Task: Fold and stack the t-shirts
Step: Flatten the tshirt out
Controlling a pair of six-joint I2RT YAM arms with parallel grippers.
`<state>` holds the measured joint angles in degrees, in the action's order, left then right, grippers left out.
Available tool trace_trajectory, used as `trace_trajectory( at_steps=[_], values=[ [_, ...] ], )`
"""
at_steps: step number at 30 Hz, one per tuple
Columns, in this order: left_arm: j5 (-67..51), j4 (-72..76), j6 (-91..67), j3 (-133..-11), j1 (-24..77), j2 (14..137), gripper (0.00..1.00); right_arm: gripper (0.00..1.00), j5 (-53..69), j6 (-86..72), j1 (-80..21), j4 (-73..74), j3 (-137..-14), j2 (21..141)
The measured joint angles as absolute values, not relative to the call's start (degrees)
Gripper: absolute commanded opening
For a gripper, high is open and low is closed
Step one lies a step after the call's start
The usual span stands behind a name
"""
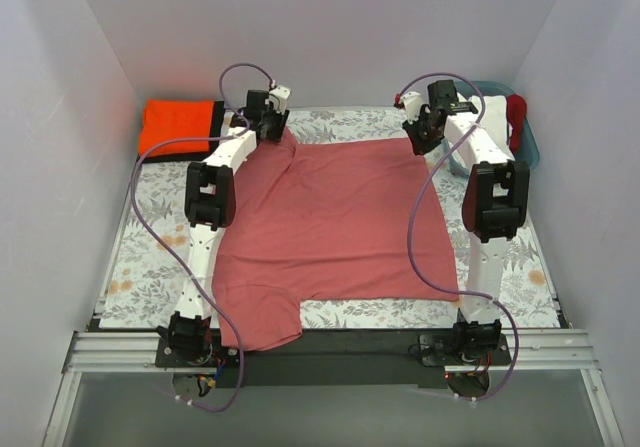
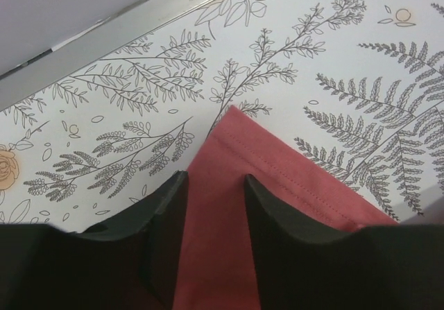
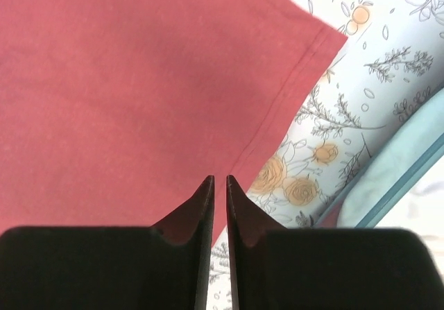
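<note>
A dusty rose-red t-shirt (image 1: pixel 330 217) lies spread flat on the floral table cover. My left gripper (image 1: pixel 272 117) is at its far left corner. In the left wrist view this gripper (image 2: pixel 215 178) is open, its fingers (image 2: pixel 170 213) straddling the shirt corner (image 2: pixel 277 164). My right gripper (image 1: pixel 420 137) is at the far right corner. In the right wrist view it (image 3: pixel 220 178) is shut and empty just above the shirt's hem (image 3: pixel 139 81). A folded orange t-shirt (image 1: pixel 178 125) lies at the far left, with a black one (image 1: pixel 217 119) showing along its right edge.
A teal basket (image 1: pixel 530 142) stands at the far right with red cloth (image 1: pixel 516 117) in it; its rim shows in the right wrist view (image 3: pixel 388 185). White walls close in on three sides. A metal rail (image 1: pixel 330 352) runs along the near edge.
</note>
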<state>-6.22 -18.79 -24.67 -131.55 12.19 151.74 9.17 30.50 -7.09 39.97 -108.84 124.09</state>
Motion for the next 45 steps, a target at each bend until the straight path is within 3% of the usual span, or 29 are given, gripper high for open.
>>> trace_trajectory(
  at_steps=[1,3,5,20,30,45],
  values=[
    [-6.0,-18.8,-24.0,-131.5,12.3,151.7,0.25,0.18,9.2,30.3,-7.1,39.6,-109.4,124.7],
    [-5.9,-18.7,-22.8,-131.2,12.5,151.7,0.19,0.19,9.2,30.0,-7.1,38.7,-110.2,125.7],
    [-5.6,-18.7,-21.7,-131.2,12.8,151.7,0.0,0.2,9.2,29.7,-7.1,38.0,-110.9,127.0],
    [2.3,-17.6,-20.3,-133.5,8.4,153.4,0.0,0.22,5.9,29.1,-7.1,36.2,-111.0,132.8],
    [3.7,-14.1,-20.6,-131.6,8.0,153.3,0.0,0.44,6.1,27.0,-6.9,34.9,-112.9,132.8],
    [3.7,-12.4,-21.0,-130.1,8.0,152.8,0.0,0.48,2.8,19.2,-6.4,29.3,-122.4,136.6]
  ],
)
